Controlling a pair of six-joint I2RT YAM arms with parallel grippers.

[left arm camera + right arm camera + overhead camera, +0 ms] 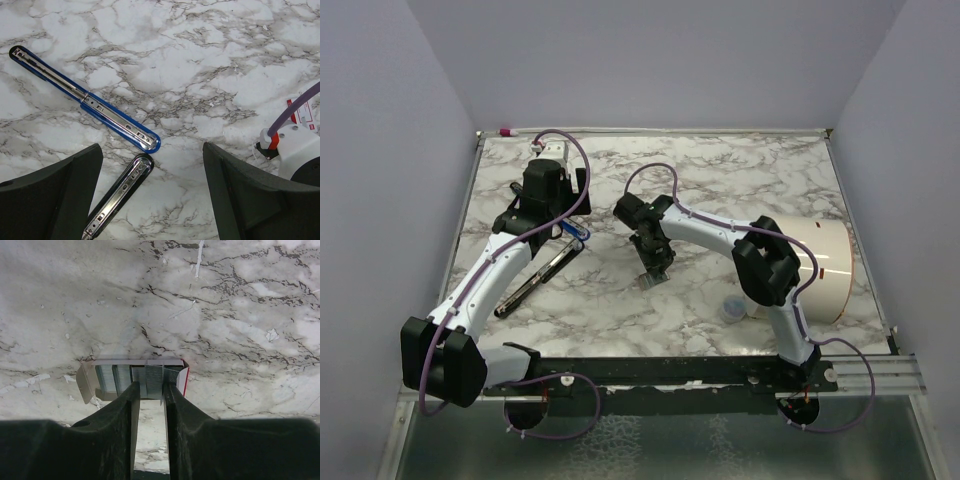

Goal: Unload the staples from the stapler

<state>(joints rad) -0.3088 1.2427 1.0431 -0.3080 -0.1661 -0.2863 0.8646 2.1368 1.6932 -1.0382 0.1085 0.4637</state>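
The stapler lies opened on the marble. Its blue part (85, 97) (576, 231) shows a bare metal rail. A black part with a chrome rail (120, 192) (535, 276) lies beside it, rounded ends almost touching. My left gripper (152, 165) (563, 222) hovers above those ends, open wide and empty. Mid-table, my right gripper (150, 386) (655, 266) points down at a small open white-and-red box (125, 362) (650, 282) holding staple strips. Its fingers are closing on one strip of staples (159, 379) at the box's open front.
A large white cylinder (825, 268) lies on its side at the right, with a small translucent cap (733, 310) near it. A white block (550, 150) at the back left is part of my left gripper. A raised rim (470, 190) bounds the table.
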